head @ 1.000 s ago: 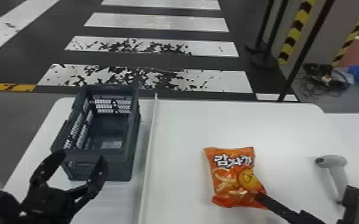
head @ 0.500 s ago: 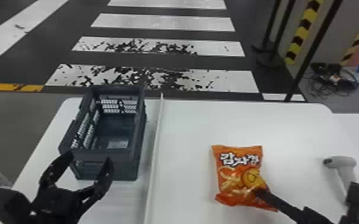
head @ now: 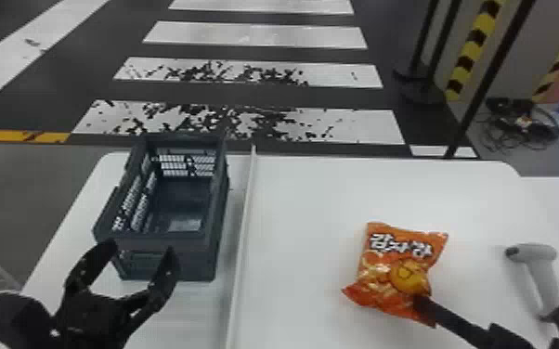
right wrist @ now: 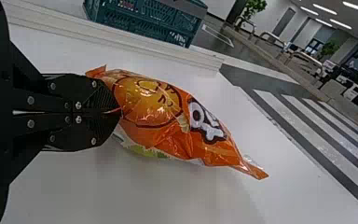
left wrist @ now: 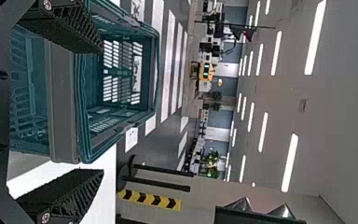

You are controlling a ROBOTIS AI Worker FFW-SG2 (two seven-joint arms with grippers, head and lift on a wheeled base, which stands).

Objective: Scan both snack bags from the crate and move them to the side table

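Observation:
My left gripper point(head: 139, 269) stands open at the near end of the dark crate point(head: 216, 250), whose visible floor holds no bag. In the left wrist view, the left gripper point(left wrist: 100, 109) has its fingers apart with the crate point(left wrist: 65, 107) just beyond. My right gripper point(head: 420, 304) is shut on the lower right corner of an orange snack bag point(head: 390, 274), over the white table. In the right wrist view, the right gripper point(right wrist: 116, 112) pinches the snack bag point(right wrist: 163, 121) at one end. To the right lies a grey scanner point(head: 538, 264), near the right arm.
A raised white strip point(head: 241, 241) runs between crate and snack bag on the white table point(head: 311, 209). Another white surface point(head: 557, 199) adjoins at the right. Black posts and a striped barrier point(head: 471, 51) stand beyond the table.
The head view has shifted slightly, so crate, bag and scanner all appear a bit farther right. The right gripper stays shut on the bag and the left remains open by the crate.

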